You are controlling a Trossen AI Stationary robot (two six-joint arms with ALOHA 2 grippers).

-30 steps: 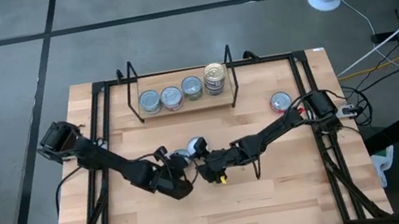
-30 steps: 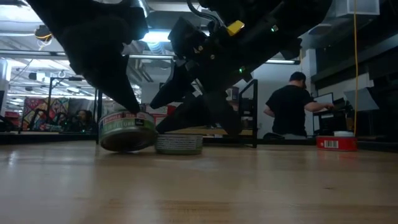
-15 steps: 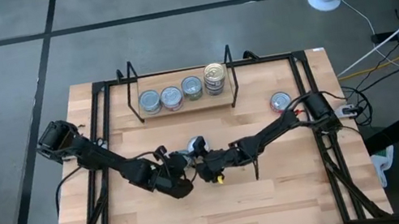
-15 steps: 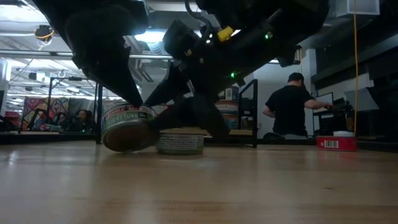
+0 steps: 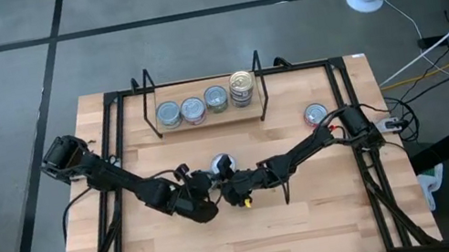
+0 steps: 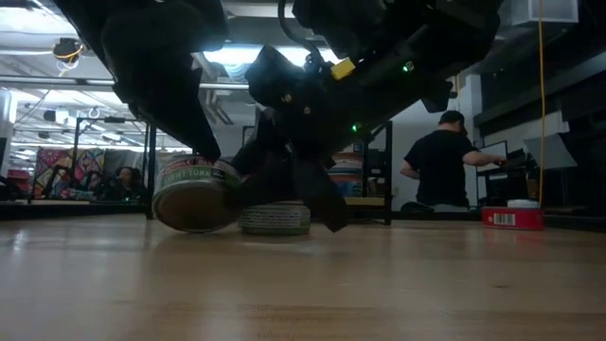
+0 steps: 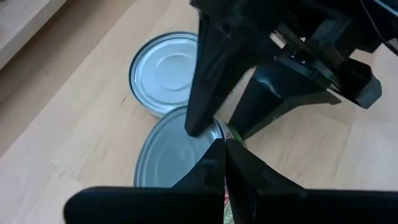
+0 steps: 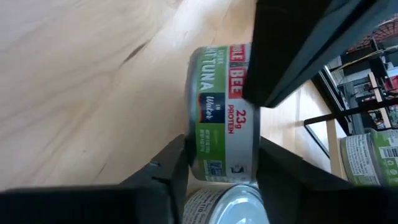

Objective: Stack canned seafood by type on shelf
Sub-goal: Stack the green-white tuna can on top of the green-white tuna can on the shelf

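Note:
A green-labelled tuna can (image 8: 224, 118) stands tipped up on the table near its middle, next to a second can (image 6: 275, 219) that lies flat with its silver lid (image 5: 222, 163) up. My left gripper (image 7: 224, 152) is shut and bears on the tipped can. My right gripper (image 8: 221, 168) reaches in from the right, its fingers on either side of the same can. The shelf (image 5: 210, 120) at the table's far side holds several cans in a row, its rightmost place stacked (image 5: 242, 86). My left gripper presses its shut fingertips (image 6: 210, 156) on the raised upper rim (image 7: 214, 134) of the green can, slanting down from the table's left. The can is tilted, its lower edge (image 6: 189, 225) on the wood. My right gripper has the green can between its two fingers, one finger (image 8: 177, 163) against the lid face and the other (image 8: 268, 163) against the bottom face. The fingers come slanting down from the table's right. The can stands nearly on edge, on the table.
A red can (image 5: 316, 113) lies alone at the table's right, by the black frame rail (image 5: 343, 114). The flat can touches or nearly touches the tipped one. A person (image 6: 445, 166) stands in the room beyond. Bare wood lies toward the near edge.
My right gripper has sunk a little over the green can and its fingers have drawn together around it. The can has tipped up steeper on its lower edge under the left gripper's shut tips. The flat can has stayed put.

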